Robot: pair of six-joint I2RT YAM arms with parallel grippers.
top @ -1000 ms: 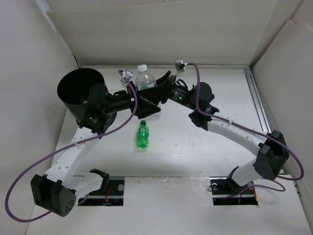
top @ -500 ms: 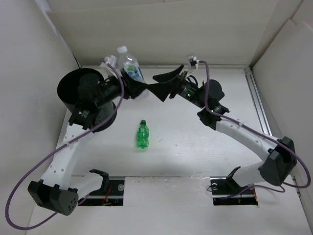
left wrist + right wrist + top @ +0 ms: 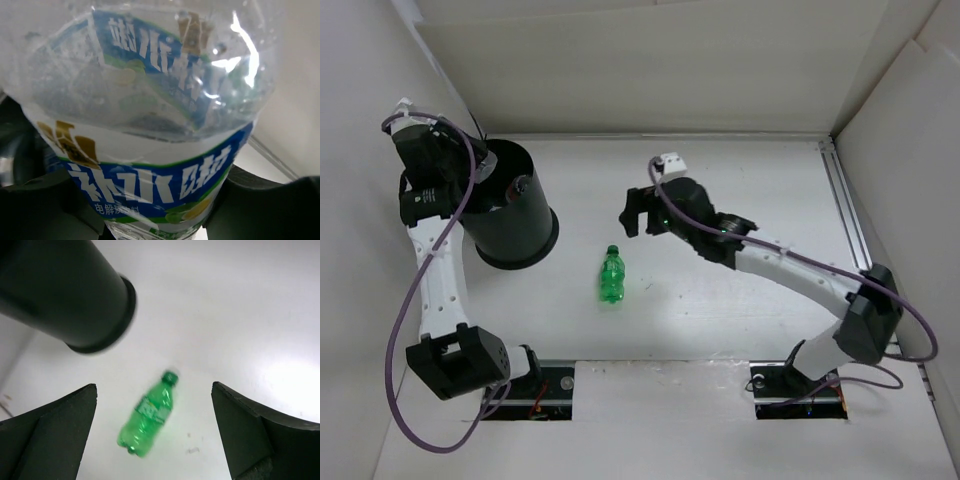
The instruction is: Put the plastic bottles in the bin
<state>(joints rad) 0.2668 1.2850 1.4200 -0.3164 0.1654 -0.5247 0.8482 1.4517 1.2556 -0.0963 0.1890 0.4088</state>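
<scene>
though the blue-white bottle (image 3: 150, 150) nearly fills the left wrist view, its cap and base are cut off. the dark fingers (image 3: 272, 205) pressing its label from both sides show that the left gripper (image 3: 160, 200) is clenched on it. from above, that gripper and its bottle are seen at the top of the upright left arm (image 3: 428, 190), which stands at the far-left rim of the bin (image 3: 515, 228). the bottle shows at the bin's mouth. the bin's inside is too dark to make anything out.

the green bottle (image 3: 611, 277) lies on its side on the table (image 3: 720, 310), near the bin's right side but apart from it, cap toward the far wall, with table surface showing all round it. the right gripper (image 3: 153, 386) hangs off the table just beyond it, fingers spread wide and grasping nothing. the bottle shows in the gap between them, and the bin's wall looks blurred in that view. the right arm (image 3: 790, 265) crosses the table's right half.
</scene>
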